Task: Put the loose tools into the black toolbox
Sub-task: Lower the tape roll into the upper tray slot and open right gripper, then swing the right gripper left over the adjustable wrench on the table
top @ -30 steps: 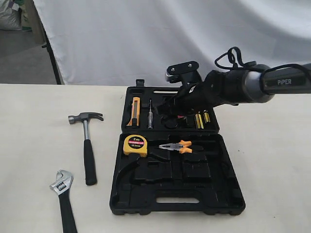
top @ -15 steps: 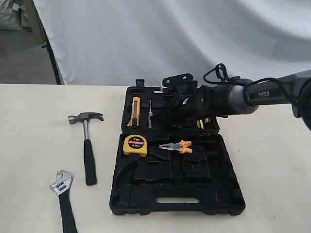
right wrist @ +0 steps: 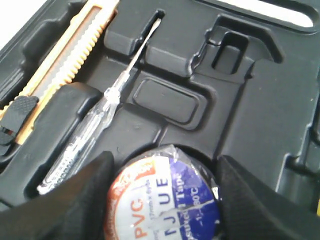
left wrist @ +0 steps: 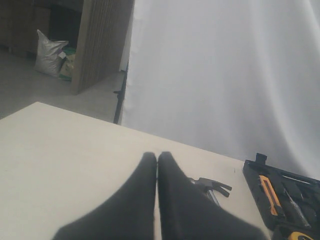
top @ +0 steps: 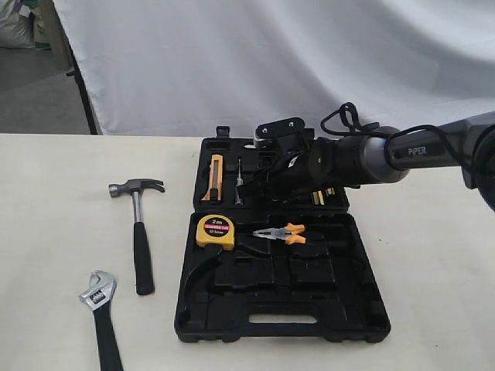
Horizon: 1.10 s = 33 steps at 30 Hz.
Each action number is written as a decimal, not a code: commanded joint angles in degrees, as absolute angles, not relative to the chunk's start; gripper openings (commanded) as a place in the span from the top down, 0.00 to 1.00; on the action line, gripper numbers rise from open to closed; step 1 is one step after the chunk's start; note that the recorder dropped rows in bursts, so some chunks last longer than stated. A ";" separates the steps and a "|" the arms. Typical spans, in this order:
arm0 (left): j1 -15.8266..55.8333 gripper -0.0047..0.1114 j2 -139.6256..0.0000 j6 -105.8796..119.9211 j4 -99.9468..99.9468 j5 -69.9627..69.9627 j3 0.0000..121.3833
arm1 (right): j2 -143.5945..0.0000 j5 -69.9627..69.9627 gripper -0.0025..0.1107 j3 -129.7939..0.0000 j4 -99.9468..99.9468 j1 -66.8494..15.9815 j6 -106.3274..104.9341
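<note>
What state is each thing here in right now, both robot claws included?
black toolbox: open, lying flat.
claw hammer: loose on the table, outside the case.
adjustable wrench: loose on the table.
tape measure: in the case.
pliers: in the case.
left gripper: shut, empty.
right gripper: open around a tape roll.

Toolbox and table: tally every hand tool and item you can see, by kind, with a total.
Claw hammer: 1
Adjustable wrench: 1
Tape measure: 1
Pliers: 1
Utility knife: 1
Test-pen screwdriver: 1
PVC tape roll: 1
Small yellow-handled screwdriver: 2
Total: 9
</note>
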<state>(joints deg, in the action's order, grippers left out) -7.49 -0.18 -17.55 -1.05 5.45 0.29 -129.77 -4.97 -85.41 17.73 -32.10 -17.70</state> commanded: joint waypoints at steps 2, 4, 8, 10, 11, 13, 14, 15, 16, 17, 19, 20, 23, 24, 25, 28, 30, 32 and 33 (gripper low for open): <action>-8.94 0.95 0.00 -17.82 -1.30 5.03 0.44 | -129.89 -4.74 0.49 -85.84 17.66 -32.14 -19.09; -8.94 0.95 0.00 -17.82 -1.30 5.03 0.44 | -129.89 -4.57 0.46 -85.84 17.66 -32.14 -19.09; -8.94 0.95 0.00 -17.82 -1.30 5.03 0.44 | -129.89 -3.84 0.34 -85.84 17.66 -32.14 -19.26; -8.94 0.95 0.00 -17.82 -1.30 5.03 0.44 | -129.89 -3.68 0.26 -85.84 17.66 -32.14 -19.26; -8.94 0.95 0.00 -17.82 -1.30 5.03 0.44 | -129.89 -3.68 0.21 -85.84 17.66 -32.14 -19.26; -8.94 0.95 0.00 -17.82 -1.30 5.03 0.44 | -129.89 -3.50 0.15 -85.84 17.66 -32.14 -19.26; -8.94 0.95 0.00 -17.82 -1.30 5.03 0.44 | -129.76 -3.50 0.14 -85.84 17.66 -32.14 -19.26; -8.94 0.95 0.00 -17.82 -1.30 5.03 0.44 | -129.49 -3.50 0.14 -85.84 17.66 -32.14 -19.26; -8.94 0.95 0.00 -17.82 -1.30 5.03 0.44 | -128.84 -4.00 0.14 -85.84 17.66 -32.14 -19.26; -8.94 0.95 0.00 -17.82 -1.30 5.03 0.44 | -128.32 -5.03 0.14 -85.84 17.66 -32.14 -19.26; -8.94 0.95 0.00 -17.82 -1.30 5.03 0.44 | -126.40 -7.28 0.14 -85.84 17.66 -32.14 -19.26; -8.94 0.95 0.00 -17.82 -1.30 5.03 0.44 | -125.51 -8.41 0.14 -85.84 17.66 -32.14 -19.26; -8.94 0.95 0.00 -17.82 -1.30 5.03 0.44 | -122.22 -12.10 0.14 -85.84 17.66 -32.14 -19.26; -8.94 0.95 0.00 -17.82 -1.30 5.03 0.44 | -121.50 -13.01 0.14 -85.84 17.66 -32.14 -19.26; -8.94 0.95 0.00 -17.82 -1.30 5.03 0.44 | -120.76 -14.07 0.14 -85.84 17.66 -32.14 -19.37; -8.94 0.95 0.00 -17.82 -1.30 5.03 0.44 | -120.49 -15.65 0.14 -85.84 17.66 -32.14 -19.56; -8.94 0.95 0.00 -17.82 -1.30 5.03 0.44 | -120.49 -17.26 0.14 -85.84 17.66 -32.14 -19.70; -8.94 0.95 0.00 -17.82 -1.30 5.03 0.44 | -120.26 -18.79 0.14 -85.88 17.66 -32.39 -20.12; -8.94 0.95 0.00 -17.82 -1.30 5.03 0.44 | -119.94 -19.38 0.14 -85.88 18.01 -32.82 -20.56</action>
